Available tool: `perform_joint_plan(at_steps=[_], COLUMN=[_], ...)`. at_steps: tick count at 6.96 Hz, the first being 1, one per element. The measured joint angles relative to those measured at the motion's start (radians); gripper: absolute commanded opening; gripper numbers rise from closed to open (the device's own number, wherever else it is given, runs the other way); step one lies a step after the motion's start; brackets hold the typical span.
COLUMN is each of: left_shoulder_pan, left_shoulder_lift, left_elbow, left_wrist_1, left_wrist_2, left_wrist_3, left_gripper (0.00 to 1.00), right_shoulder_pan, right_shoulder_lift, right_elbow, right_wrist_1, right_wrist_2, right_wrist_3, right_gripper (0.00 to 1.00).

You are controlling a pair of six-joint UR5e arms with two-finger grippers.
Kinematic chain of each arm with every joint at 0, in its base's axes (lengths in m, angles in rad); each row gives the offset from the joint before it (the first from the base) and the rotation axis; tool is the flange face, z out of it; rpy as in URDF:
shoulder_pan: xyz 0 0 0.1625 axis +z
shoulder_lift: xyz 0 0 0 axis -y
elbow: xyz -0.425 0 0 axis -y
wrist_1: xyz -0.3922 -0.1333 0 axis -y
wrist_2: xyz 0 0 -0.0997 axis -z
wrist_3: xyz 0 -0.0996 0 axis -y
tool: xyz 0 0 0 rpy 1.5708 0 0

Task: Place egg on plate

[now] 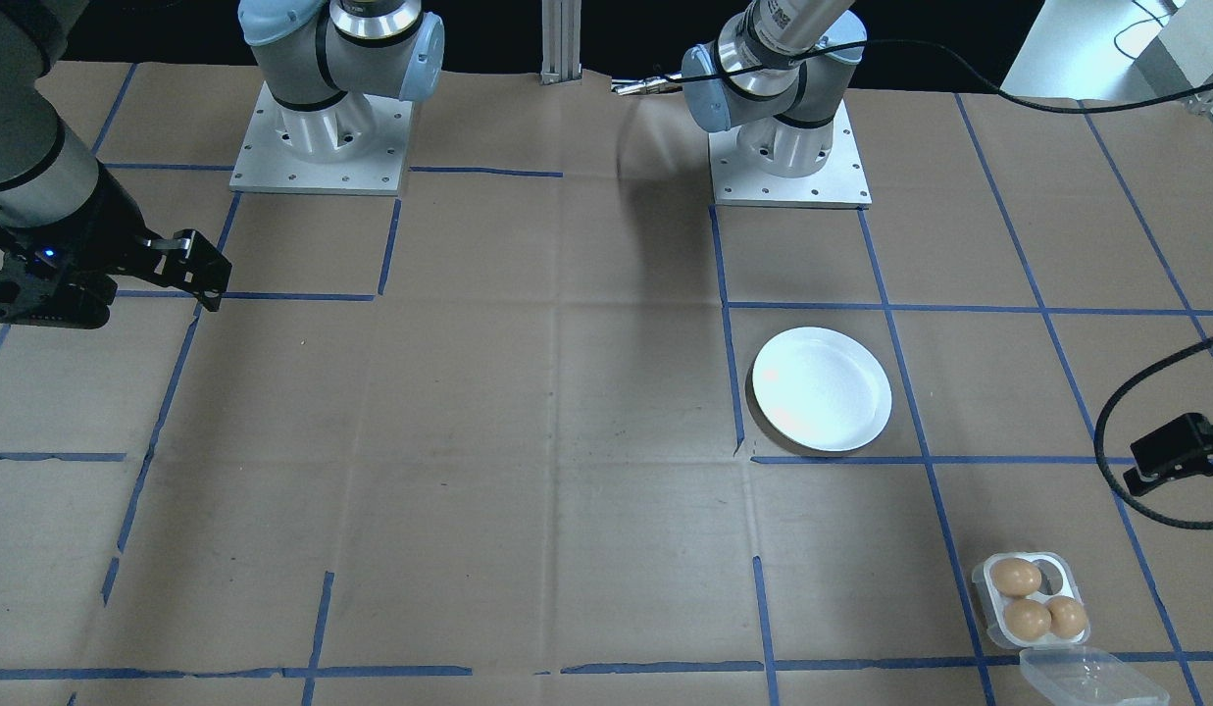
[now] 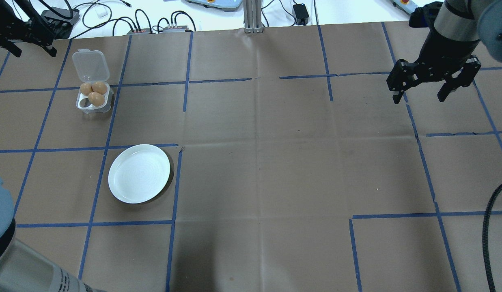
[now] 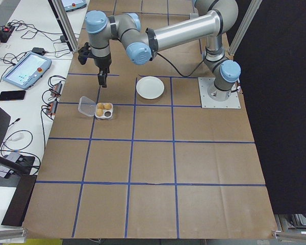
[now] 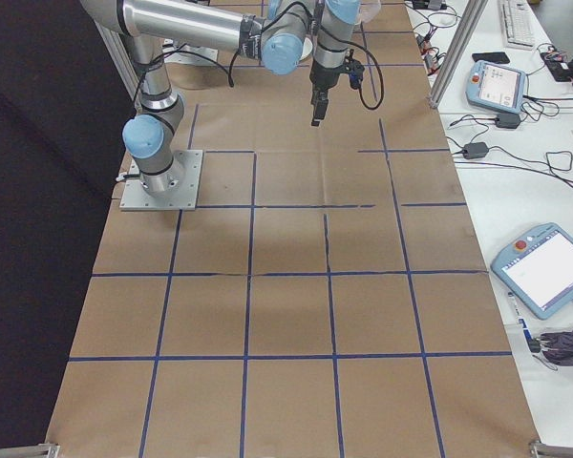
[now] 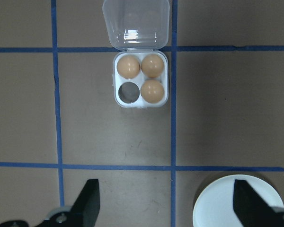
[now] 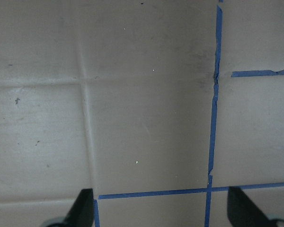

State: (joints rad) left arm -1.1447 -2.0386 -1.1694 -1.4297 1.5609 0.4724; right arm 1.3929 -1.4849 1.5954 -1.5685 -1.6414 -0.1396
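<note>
I see the table covered in brown paper with a grid of blue tape lines. My right arm hangs above its right side with the right gripper clear of the surface, fingers spread wide and holding nothing; its wrist camera shows only bare paper and tape between the fingertips. My left gripper hovers high over the far left part of the table, its fingers apart and empty, looking straight down on the egg tray. The plate sits flat on the left half of the table, glossy white and bare, on the robot's side of the tray and apart from it. The egg tray stands with its clear lid folded open. Three brown eggs fill three cups; the fourth cup is vacant.
</note>
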Motion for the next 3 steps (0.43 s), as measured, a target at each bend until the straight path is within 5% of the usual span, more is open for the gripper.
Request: perform_joint_plan(at_steps=[3], left_shoulder_pan=[-0.022], left_shoulder_lift=[-0.11], left_elbow=[-0.114], left_wrist_1=[0.215], left_wrist_2=[0.001], left_wrist_3=[-0.01], left_gripper=[1.0], right_shoulder_pan=[0.0], right_shoulder_lift=[0.0], right_elbow=[0.0], right_wrist_1=[0.001], right_wrist_2=[0.0], right_wrist_3=[0.0], right_gripper=[1.0])
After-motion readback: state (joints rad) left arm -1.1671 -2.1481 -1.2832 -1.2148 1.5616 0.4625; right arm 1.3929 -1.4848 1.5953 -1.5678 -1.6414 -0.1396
